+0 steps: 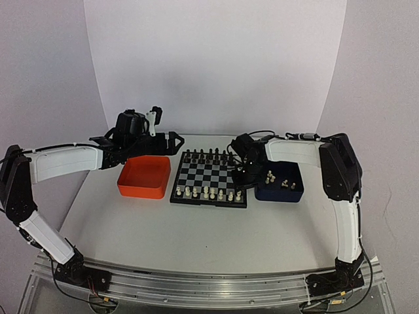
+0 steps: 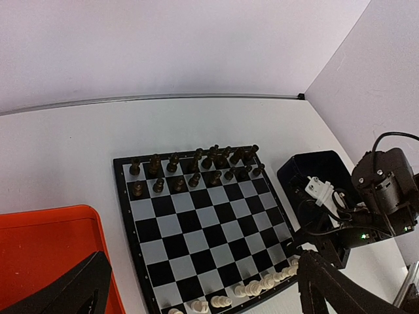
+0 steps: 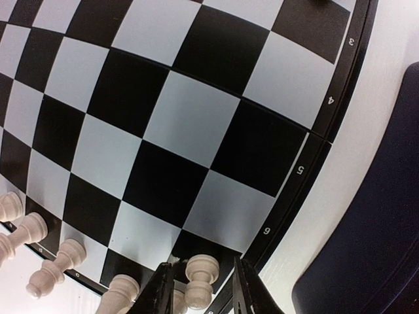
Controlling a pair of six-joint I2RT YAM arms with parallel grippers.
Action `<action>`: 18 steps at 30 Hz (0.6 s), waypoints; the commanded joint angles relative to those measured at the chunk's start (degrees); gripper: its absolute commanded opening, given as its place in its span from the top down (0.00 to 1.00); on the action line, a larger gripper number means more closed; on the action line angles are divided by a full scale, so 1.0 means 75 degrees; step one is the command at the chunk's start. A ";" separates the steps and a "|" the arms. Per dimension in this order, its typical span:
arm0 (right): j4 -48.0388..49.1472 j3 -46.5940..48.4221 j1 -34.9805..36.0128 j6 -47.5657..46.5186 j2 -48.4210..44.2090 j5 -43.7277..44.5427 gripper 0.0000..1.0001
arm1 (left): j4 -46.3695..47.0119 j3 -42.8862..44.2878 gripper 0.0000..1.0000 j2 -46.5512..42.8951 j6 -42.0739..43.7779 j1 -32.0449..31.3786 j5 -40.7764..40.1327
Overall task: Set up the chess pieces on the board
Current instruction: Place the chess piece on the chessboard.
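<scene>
Resting on white tabletop (image 1: 163, 229), board (image 1: 211, 174) w/ chess pieces (image 1: 204, 192), white backdrop (image 1: 216, 65)

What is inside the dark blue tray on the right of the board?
A few cream-white chess pieces are in the dark blue tray. The right arm covers its left part, so more may lie there.

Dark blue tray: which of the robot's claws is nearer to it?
Right. The right claw sits at the board's near right corner, beside the blue tray; the left claw hangs past the board's far left corner, by the orange tray.
</scene>
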 commanded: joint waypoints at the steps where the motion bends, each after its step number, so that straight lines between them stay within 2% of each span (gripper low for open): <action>1: -0.0045 0.0301 0.0039 0.0067 -0.0225 0.0063 0.69 | 0.0266 0.0170 0.00 -0.0033 -0.0004 0.0035 0.0079; 6: -0.0015 0.0475 0.0040 0.0125 -0.0680 0.0032 0.61 | 0.0383 0.0151 0.00 -0.0013 -0.0066 0.0035 0.0148; 14: 0.0167 0.0473 -0.0014 0.0118 -0.1831 0.0776 0.27 | 0.0529 0.0190 0.00 0.0001 -0.0075 0.0047 0.0182; 18: 0.0184 0.0179 -0.0447 0.0176 -0.2212 0.1173 0.23 | 0.0524 0.0242 0.00 0.0005 -0.0022 0.0044 0.0179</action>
